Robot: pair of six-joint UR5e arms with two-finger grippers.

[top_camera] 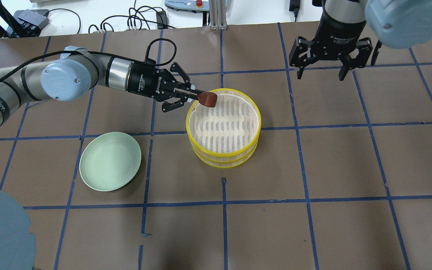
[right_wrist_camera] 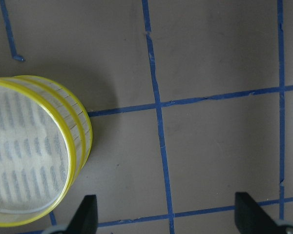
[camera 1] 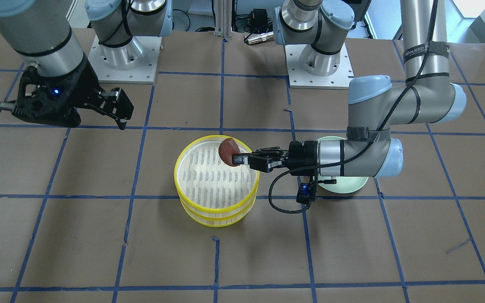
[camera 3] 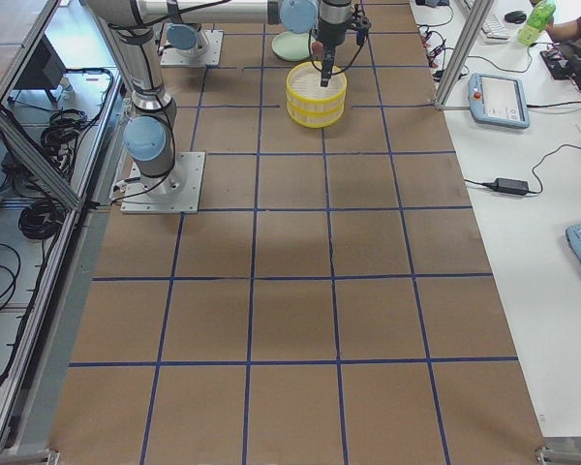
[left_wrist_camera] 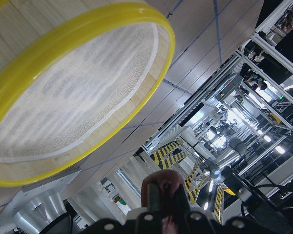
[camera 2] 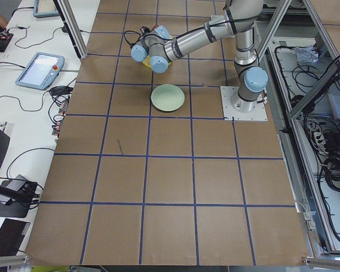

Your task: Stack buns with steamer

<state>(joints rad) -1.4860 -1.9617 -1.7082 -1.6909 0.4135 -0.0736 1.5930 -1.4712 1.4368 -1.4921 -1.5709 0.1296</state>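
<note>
A two-tier steamer [top_camera: 223,148] with yellow rims and a white slatted liner stands mid-table; it also shows in the front view [camera 1: 215,206]. My left gripper [top_camera: 200,95] is shut on the glossy dark reddish-brown bun [top_camera: 208,99] and holds it just above the steamer's far-left rim. The front view shows the same bun [camera 1: 227,151], and the left wrist view shows the bun [left_wrist_camera: 162,187] between the fingers above the steamer's rim [left_wrist_camera: 112,24]. The white bun is not in view. My right gripper [top_camera: 320,75] is open and empty, raised beyond the steamer's right.
A pale green round plate [top_camera: 110,161] lies bare on the table, left of the steamer and below my left arm. Brown paper with blue tape lines covers the table. The right wrist view shows the steamer's edge [right_wrist_camera: 73,146] at its left.
</note>
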